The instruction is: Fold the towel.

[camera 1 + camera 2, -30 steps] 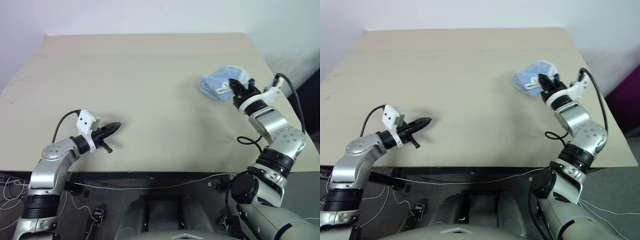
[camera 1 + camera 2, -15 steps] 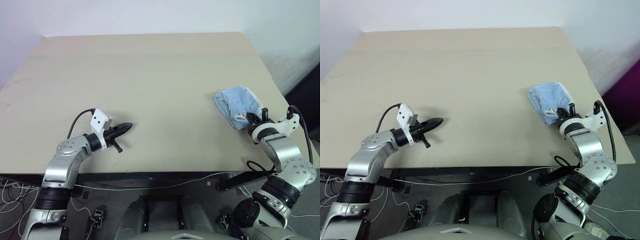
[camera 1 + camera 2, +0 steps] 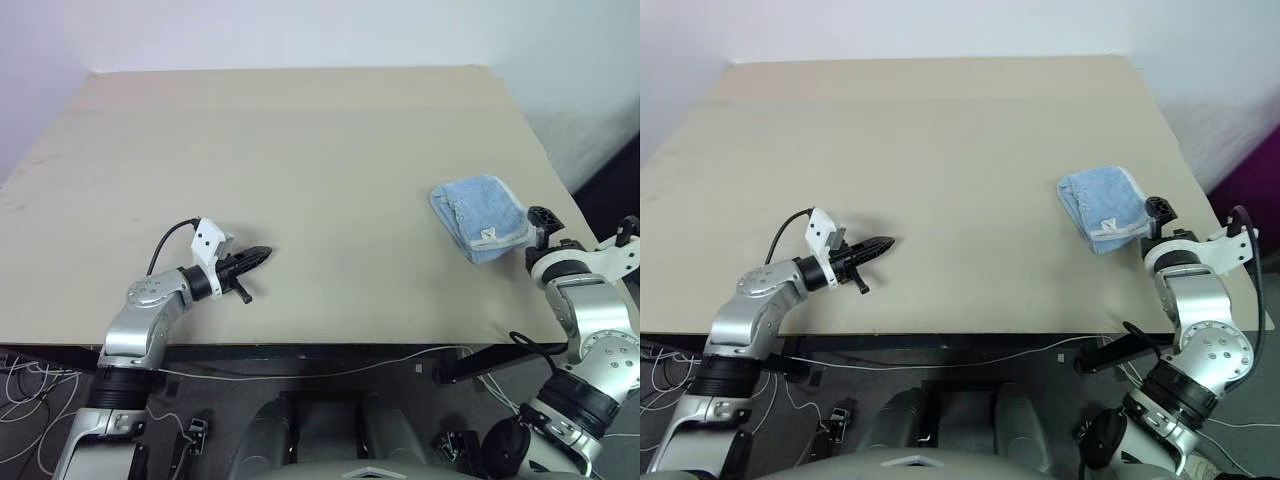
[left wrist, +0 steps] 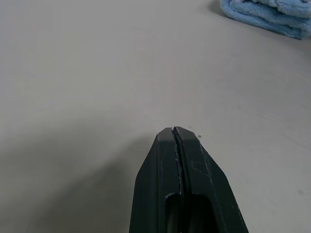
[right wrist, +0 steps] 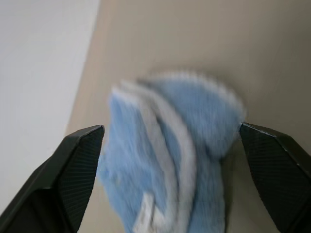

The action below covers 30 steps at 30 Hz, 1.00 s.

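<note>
The towel (image 3: 480,215) lies as a small folded light-blue pad near the table's right edge, with its white tag on the near corner. My right gripper (image 3: 541,222) sits just off that near right corner. In the right wrist view its fingers (image 5: 73,170) stand wide open on either side of the towel (image 5: 170,160), gripping nothing. My left gripper (image 3: 262,254) hovers low over bare tabletop at the front left, shut and empty. Its fingertips (image 4: 174,130) are pressed together, and the towel (image 4: 272,14) shows far off.
The beige table (image 3: 300,150) runs back to a pale wall. Its right edge (image 3: 565,200) passes close by the towel and my right gripper. Cables (image 3: 300,372) hang below the front edge.
My right gripper dragged the towel nearer along the right side, laid it down as a folded pad, then opened and drew back off it. The left gripper stayed shut, moving a little to the right.
</note>
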Each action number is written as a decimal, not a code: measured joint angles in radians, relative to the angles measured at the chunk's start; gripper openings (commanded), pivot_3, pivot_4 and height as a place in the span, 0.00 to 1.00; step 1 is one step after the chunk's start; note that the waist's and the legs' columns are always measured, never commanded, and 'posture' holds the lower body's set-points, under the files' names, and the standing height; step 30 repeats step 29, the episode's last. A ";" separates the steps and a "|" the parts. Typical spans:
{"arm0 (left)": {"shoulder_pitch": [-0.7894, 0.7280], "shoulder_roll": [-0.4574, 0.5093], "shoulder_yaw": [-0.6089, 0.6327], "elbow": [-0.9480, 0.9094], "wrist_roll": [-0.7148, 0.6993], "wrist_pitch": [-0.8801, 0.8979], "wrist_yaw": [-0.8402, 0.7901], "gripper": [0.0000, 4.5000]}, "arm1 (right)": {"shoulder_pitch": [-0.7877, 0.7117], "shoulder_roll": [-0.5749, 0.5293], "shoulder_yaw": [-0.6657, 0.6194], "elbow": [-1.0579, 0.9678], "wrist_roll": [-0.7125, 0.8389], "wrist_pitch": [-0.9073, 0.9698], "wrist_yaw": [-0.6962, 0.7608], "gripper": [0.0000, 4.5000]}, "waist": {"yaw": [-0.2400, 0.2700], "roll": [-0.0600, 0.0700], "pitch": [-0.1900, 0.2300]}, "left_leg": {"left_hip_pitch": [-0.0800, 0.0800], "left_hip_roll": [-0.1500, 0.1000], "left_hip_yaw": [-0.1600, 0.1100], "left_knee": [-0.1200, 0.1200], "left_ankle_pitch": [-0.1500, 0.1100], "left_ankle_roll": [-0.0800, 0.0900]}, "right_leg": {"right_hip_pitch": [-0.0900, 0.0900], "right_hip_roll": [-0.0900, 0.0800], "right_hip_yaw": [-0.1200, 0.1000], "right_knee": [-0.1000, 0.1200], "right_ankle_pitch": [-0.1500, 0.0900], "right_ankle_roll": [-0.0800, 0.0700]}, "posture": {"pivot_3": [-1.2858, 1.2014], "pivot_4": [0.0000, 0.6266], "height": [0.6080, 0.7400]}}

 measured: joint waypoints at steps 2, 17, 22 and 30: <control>-0.030 -0.025 0.000 0.045 0.034 -0.036 0.050 0.00 | 0.042 -0.092 0.071 -0.011 -0.080 0.000 0.080 1.00 | 0.001 0.000 0.000 | 0.000 0.000 0.000 0.001 0.000 0.000 | 0.000 0.000 0.000 0.000 0.000 0.000 | 0.52 0.24 1.00; 0.027 0.028 0.086 0.145 0.107 -0.141 0.161 0.00 | 0.007 -0.312 0.809 -0.054 -0.762 -0.215 0.781 1.00 | 0.002 -0.001 0.000 | 0.000 0.000 -0.001 0.003 0.000 0.000 | 0.001 -0.001 -0.001 0.000 0.000 0.000 | 0.52 0.24 1.00; 0.104 0.061 0.131 0.050 0.076 -0.123 0.148 0.00 | -0.035 -0.234 0.893 0.040 -0.869 -0.292 0.876 1.00 | 0.015 -0.001 0.000 | 0.000 -0.001 -0.002 0.003 0.000 0.000 | 0.002 -0.002 -0.001 -0.001 0.000 0.000 | 0.52 0.24 1.00; 0.184 0.073 0.192 -0.072 0.038 -0.063 0.173 0.00 | -0.044 -0.175 0.898 0.162 -0.958 -0.364 0.952 1.00 | 0.025 -0.001 0.000 | 0.000 -0.001 -0.002 0.003 0.000 0.000 | 0.002 -0.002 -0.001 -0.001 0.000 0.000 | 0.52 0.24 1.00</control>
